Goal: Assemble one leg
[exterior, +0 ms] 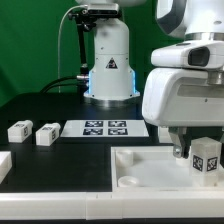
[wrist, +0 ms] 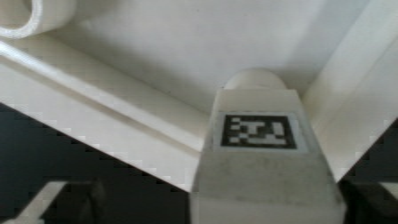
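Note:
My gripper (exterior: 199, 150) is open around a leg (exterior: 207, 162), a small white block with a black-and-white tag, which stands upright on the large white tabletop (exterior: 150, 170) at the exterior view's right. In the wrist view the leg (wrist: 260, 140) stands between my dark fingers (wrist: 50, 203), with my gripper (wrist: 217, 208) open. The tabletop's rim (wrist: 89, 95) runs diagonally beneath it, and a round corner socket (wrist: 32, 18) shows at the edge. Two more legs (exterior: 18, 130) (exterior: 46, 134) lie on the black table at the exterior view's left.
The marker board (exterior: 105, 127) lies flat in the middle of the table, behind the tabletop. A white part (exterior: 4, 166) sits at the far left edge. The robot base (exterior: 108, 60) stands at the back against a green backdrop.

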Tool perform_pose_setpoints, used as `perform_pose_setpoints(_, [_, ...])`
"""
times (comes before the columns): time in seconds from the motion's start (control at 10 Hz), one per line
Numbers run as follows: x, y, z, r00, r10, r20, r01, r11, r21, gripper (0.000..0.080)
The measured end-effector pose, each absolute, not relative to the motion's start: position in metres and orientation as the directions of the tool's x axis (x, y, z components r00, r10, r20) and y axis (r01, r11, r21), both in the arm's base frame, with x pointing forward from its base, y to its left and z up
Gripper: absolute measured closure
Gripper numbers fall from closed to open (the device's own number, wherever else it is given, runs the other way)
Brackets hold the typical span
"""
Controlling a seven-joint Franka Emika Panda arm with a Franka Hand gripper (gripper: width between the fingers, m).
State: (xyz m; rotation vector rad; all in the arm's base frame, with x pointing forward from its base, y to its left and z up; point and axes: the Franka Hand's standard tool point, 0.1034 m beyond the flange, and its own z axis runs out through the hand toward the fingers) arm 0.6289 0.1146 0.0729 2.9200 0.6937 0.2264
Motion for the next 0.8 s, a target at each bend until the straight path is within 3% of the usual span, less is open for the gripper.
perform_pose_setpoints(0.1, [0.6288, 0.1144, 0.0726, 0.883, 0.455, 0.114, 0.435, -0.886, 0.162, 0.015])
perform_pose_setpoints(0.3, [0.6286, 0.1139, 0.072, 0.883, 0.454, 0.114, 0.435, -0.886, 0.162, 0.0405])
perform_pose_setpoints(0.4, [0.6284, 0.1141, 0.0718, 0.889, 0.443, 0.115, 0.424, -0.892, 0.16, 0.0405])
perform_pose_setpoints(0.5, [0.6273, 0.1139, 0.0706, 0.907, 0.404, 0.119, 0.385, -0.91, 0.154, 0.0502])
perform_pose_setpoints(0.6, [0.6273, 0.1136, 0.0705, 0.914, 0.386, 0.121, 0.368, -0.918, 0.152, 0.0502])
perform_pose_setpoints(0.8, [0.627, 0.1153, 0.0704, 0.974, 0.164, 0.154, 0.148, -0.983, 0.113, 0.0502])
